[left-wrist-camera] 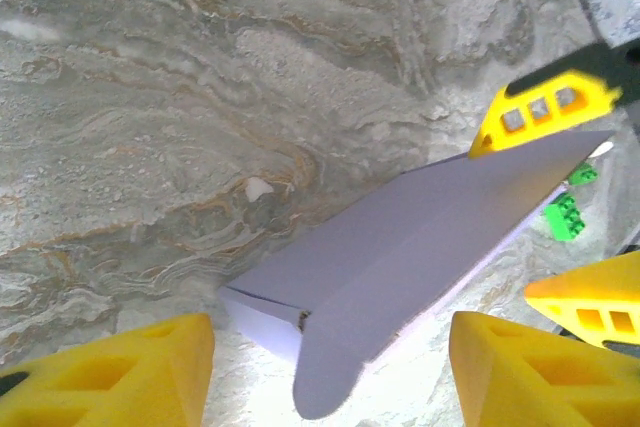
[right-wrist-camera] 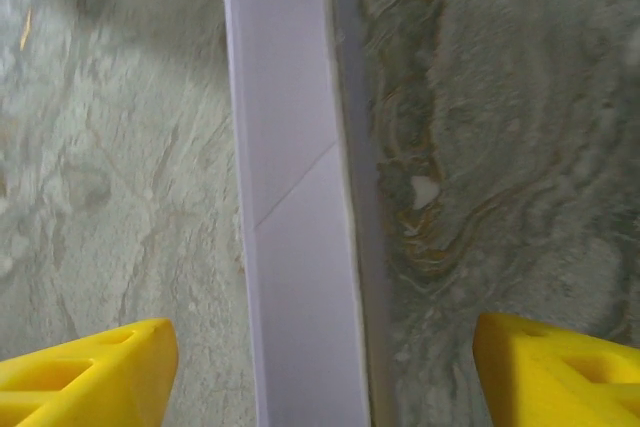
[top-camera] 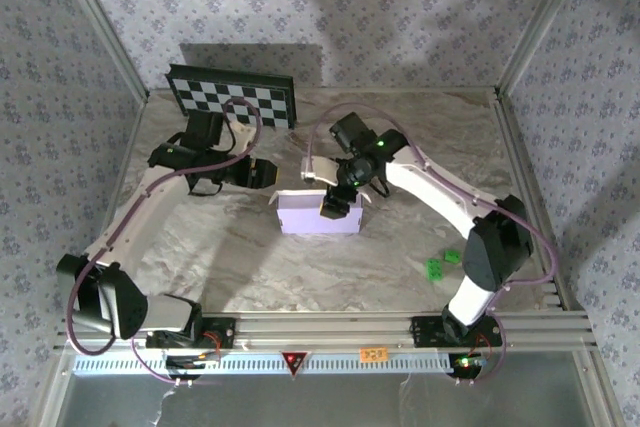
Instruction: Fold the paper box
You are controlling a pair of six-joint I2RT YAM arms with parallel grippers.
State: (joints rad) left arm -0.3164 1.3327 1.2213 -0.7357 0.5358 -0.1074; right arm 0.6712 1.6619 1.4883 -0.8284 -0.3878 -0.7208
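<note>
Though its yellow fingers are standing wide apart, the right gripper is gripping nothing: it is hovering astride the box (a pale-lavender wall is running up between the fingers, touching neither). The left gripper is likewise holding its fingers spread, facing the box's end flap from the left. The box is lying in the middle of the table, with the checkerboard behind it and green bits off to its right.

Floral-patterned walls enclose a marbled grey tabletop; a checkerboard panel leans at upper left.
</note>
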